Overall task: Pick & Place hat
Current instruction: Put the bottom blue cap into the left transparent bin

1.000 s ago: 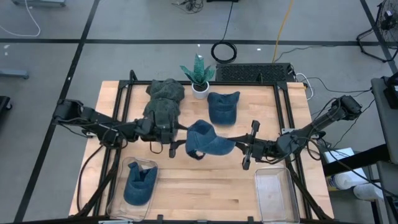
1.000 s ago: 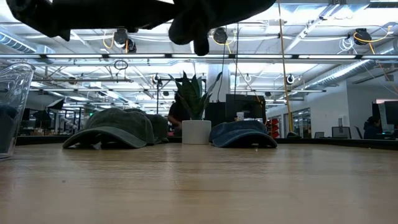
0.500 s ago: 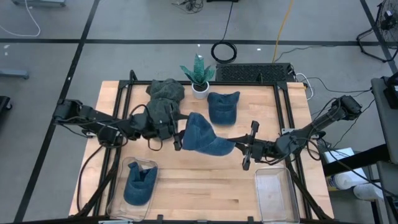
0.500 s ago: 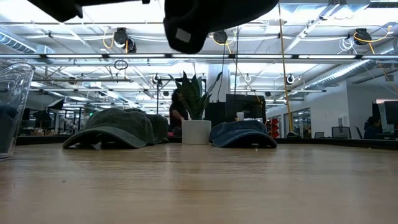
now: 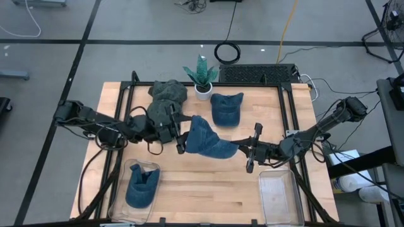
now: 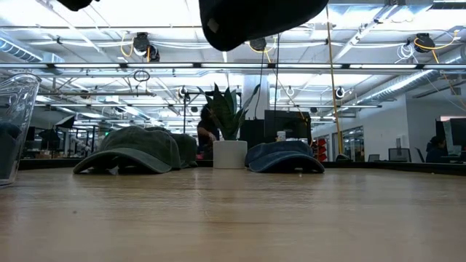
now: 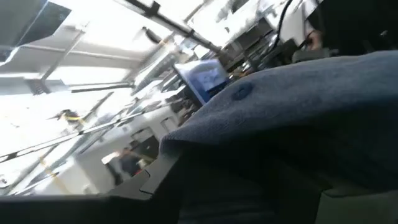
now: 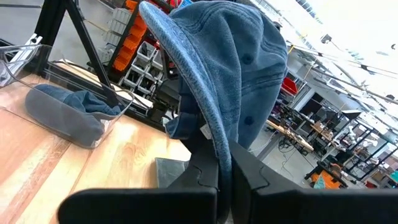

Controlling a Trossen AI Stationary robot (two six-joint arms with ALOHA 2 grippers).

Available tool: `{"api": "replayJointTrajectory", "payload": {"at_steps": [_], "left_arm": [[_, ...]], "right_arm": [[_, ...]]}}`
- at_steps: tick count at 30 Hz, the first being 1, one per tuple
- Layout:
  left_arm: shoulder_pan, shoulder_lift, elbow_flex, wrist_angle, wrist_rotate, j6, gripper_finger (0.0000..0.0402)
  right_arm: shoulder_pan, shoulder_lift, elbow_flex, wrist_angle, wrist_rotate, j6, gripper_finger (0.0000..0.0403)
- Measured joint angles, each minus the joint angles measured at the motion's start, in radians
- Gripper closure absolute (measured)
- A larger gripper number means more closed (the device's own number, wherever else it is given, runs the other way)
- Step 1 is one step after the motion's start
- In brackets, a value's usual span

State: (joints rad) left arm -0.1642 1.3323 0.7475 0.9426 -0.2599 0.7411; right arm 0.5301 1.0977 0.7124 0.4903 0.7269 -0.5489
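I have the blue hat (image 5: pixel 205 140) up in the air over the middle of the surface (image 5: pixel 208 189), held by my right arm alone, and in the low view it hangs clear above the wood. My right tool (image 5: pixel 243 150) is clamped fully shut on the brim, which stands on edge between its fingers in the right wrist view. My left tool (image 5: pixel 178 137) is at the crown end, jaws partly apart; the fabric fills part of its wrist view, but I judge it has no hold of the crown yet, though I cannot see the contact itself. Held at the brim, the hat keeps its shape. Its long axis runs across the surface, brim toward the right arm, crown toward the left. The empty clear bin (image 5: pixel 278 195) sits just beside the right arm, its likely destination.
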Motion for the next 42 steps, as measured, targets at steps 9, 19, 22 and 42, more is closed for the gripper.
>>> {"api": "replayJointTrajectory", "payload": {"at_steps": [9,19,22,42], "left_arm": [[-0.055,0.0,0.0,-0.006,-0.263,0.08,0.0197],[-0.081,0.0,0.0,0.009,-0.363,0.211,0.0197],[-0.084,0.0,0.0,0.009,-0.372,0.289,0.0197],[-0.136,0.002,0.0,0.152,-0.554,0.608,0.0197]], "right_arm": [[0.0,0.0,0.0,-0.019,0.001,0.011,0.0403],[-0.001,-0.001,0.001,-0.021,-0.109,0.014,0.0403],[-0.001,-0.001,0.001,-0.021,-0.118,0.022,0.0403],[0.0,0.0,0.001,-0.017,-0.041,0.021,0.0403]]}}
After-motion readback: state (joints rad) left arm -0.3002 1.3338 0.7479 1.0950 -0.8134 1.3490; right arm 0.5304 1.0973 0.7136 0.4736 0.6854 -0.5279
